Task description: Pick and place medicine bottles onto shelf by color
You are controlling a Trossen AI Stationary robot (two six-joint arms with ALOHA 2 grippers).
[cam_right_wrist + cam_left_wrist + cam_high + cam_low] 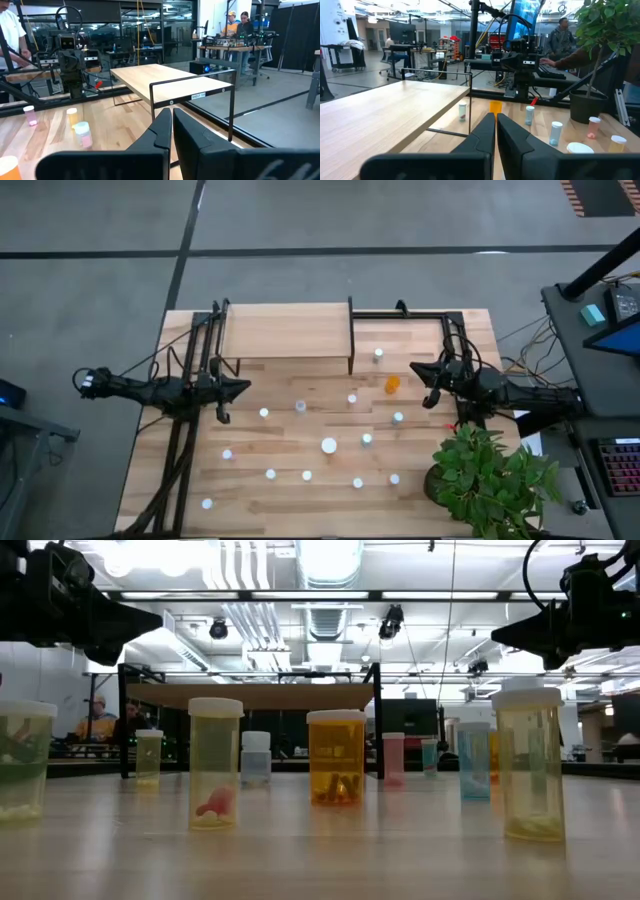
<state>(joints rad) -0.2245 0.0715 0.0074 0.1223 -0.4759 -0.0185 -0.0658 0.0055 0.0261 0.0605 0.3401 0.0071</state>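
Potted plant at the table's near right corner. Medicine bottles scattered mid-table; orange one beside the shelf, near the right gripper. Left gripper and right gripper hover at opposite sides, jaws closed, empty.
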